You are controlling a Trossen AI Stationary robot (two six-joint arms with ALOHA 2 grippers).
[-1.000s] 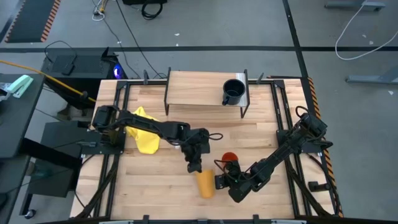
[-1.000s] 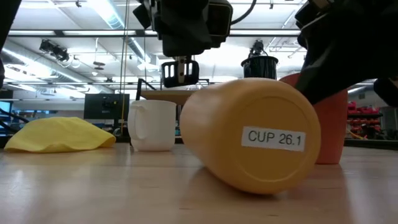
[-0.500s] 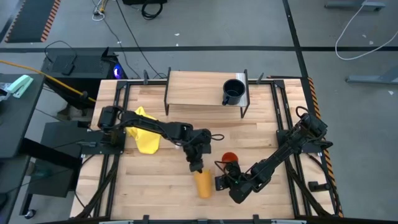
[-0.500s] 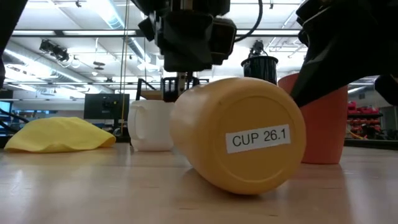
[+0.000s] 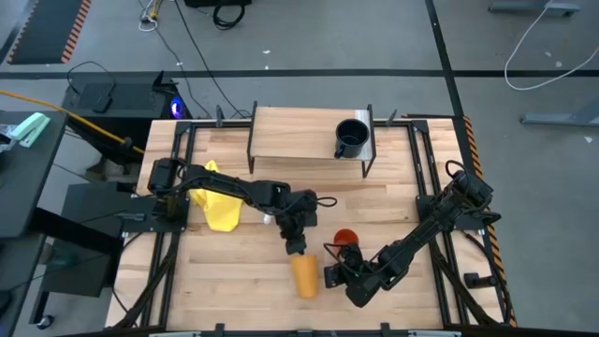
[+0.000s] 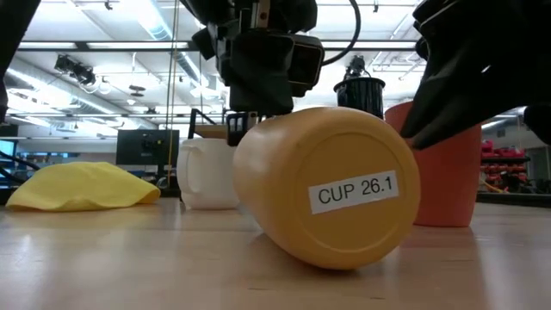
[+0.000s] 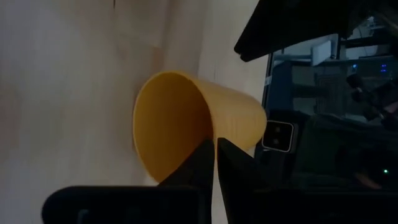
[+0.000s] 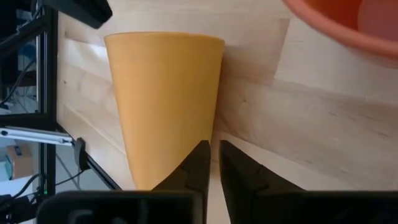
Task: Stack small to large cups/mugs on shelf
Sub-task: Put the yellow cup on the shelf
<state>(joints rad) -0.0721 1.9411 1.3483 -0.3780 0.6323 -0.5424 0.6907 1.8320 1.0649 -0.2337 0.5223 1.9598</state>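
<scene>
The left end effector [image 5: 297, 247] sits near the middle of the high view, right at the open mouth of the yellow-orange cup [image 5: 305, 277]. In the left wrist view its two fingers [image 7: 200, 163] are pressed close together, with only a thin gap, and their tips rest by the rim of the cup. It does not look like they are holding the cup.

The yellow-orange cup lies on its side on the counter [image 5: 234, 281], in the lower middle of the high view. In the low view its flat bottom faces the camera and has a sticker that says "CUP 26.1".

The right end effector [image 5: 333, 274] is just beside that cup, in the lower middle of the high view. Its fingers [image 8: 199, 163] are close together too, and they hold nothing. The smaller orange-red cup [image 5: 345, 238] stands upright near it.

The white mug [image 6: 209, 173] stands behind the fallen cup in the low view. The dark mug [image 5: 351, 138] already stands on the shelf [image 5: 290, 131] at the top middle of the high view.

The step in hand seems to be getting the fallen cup up. Next, the fingers likely need to spread apart, pinch the cup's rim, and tip it upright.
</scene>
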